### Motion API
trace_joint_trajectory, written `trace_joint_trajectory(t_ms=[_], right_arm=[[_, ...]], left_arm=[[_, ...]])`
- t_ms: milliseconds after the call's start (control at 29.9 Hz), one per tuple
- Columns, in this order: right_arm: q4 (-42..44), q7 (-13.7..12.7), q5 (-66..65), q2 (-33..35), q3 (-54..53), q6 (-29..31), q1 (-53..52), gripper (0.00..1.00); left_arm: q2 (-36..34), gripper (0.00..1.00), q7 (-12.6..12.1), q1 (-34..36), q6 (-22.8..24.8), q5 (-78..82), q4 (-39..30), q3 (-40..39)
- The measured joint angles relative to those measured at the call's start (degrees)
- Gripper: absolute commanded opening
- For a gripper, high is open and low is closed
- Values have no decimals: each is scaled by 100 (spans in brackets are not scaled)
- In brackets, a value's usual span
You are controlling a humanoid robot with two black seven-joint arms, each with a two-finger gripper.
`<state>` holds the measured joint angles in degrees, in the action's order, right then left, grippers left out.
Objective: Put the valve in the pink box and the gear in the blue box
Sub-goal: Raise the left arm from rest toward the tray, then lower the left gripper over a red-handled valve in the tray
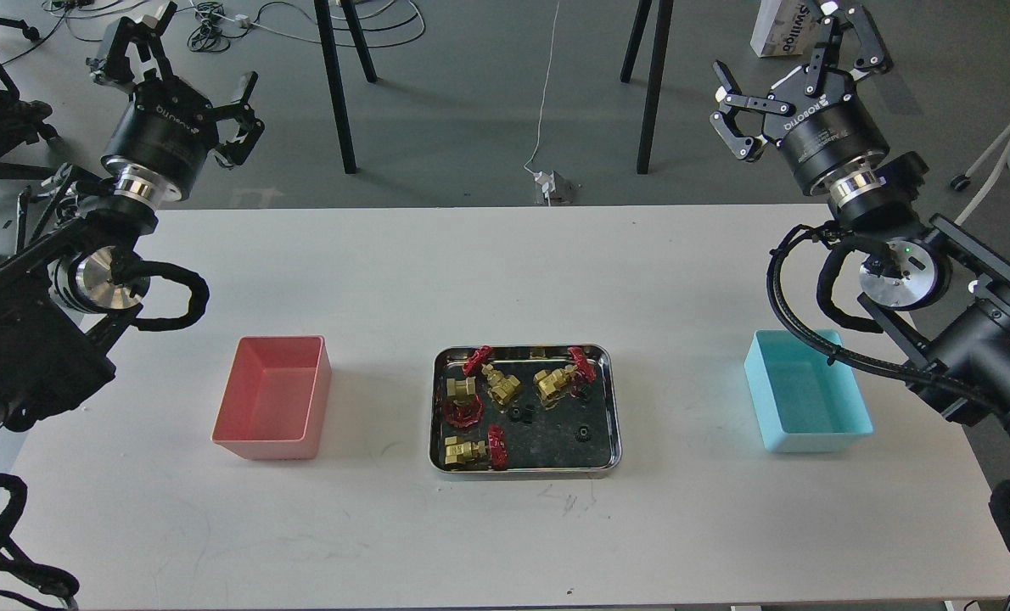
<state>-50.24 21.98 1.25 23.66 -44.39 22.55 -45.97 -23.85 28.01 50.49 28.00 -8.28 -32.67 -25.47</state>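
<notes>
- At the centre of the white table [505,280] you have the steel tray [524,462], its long edges running parallel to the table's near edge.
- In the tray, four brass valves lie in the left and middle part: one valve [468,451] at 7 o'clock of the tray, close to its near rim; another [461,399] at 9 o'clock; two more [496,382] [560,378] toward 12 o'clock, near the far rim.
- A black gear [582,434] sits alone at about 4 o'clock of the tray, with bare tray floor around it; other small gears [520,414] lie near the tray's middle, close to the valves.
- At 9 o'clock from the tray stands the pink box [242,433], empty as far as you can see, with a strip of bare table between it and the tray.
- At 3 o'clock from the tray stands the blue box [815,441], also empty, further from the tray than the pink one; its right wall is near the table's right edge and cable loops of your right arm reach over its far corner.
- Your left gripper [184,64] is up at 10 o'clock, beyond the table's far edge, fingers spread wide, nothing in them.
- Your right gripper [798,64] is up at 2 o'clock, likewise past the far edge, fingers spread wide and holding nothing.
- The table's near half in front of the tray is open surface.
</notes>
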Motion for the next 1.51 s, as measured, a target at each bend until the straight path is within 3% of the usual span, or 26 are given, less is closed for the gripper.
trace_joint_trajectory(t_ms=[368,636,736,837,970,1138,1305,1506], right_arm=[[-321,9,10,646,-120,-180,233,100],[-663,13,319,809,-994,-693,374,100],[-773,5,354,1105,-1009,-758,492,100],[-815,-1,358,1257,-1035,-767,742,100],[-823,-1,366,1362,-1099,-774,857,100],[-840,5,368,1351,-1075,-790,869,100],[-1091,-20,306,1369,-793,-750,905,100],[-1271,-18,239,1529,-677,-712,1038,100]], left_arm=[[486,100,-1,80,0,-28,55,-340],[1006,100,-1,249,0,96,-67,-881],[839,100,-1,435,0,539,-504,-861],[152,100,-1,704,0,1420,-1393,-675],[-707,100,-2,1636,3,2228,-2447,659],[-1056,100,-2,3498,4,3179,-3059,3194],[-722,100,-2,4790,1,4535,-3272,4935],[219,100,0,5106,-1,6321,-3463,6449]])
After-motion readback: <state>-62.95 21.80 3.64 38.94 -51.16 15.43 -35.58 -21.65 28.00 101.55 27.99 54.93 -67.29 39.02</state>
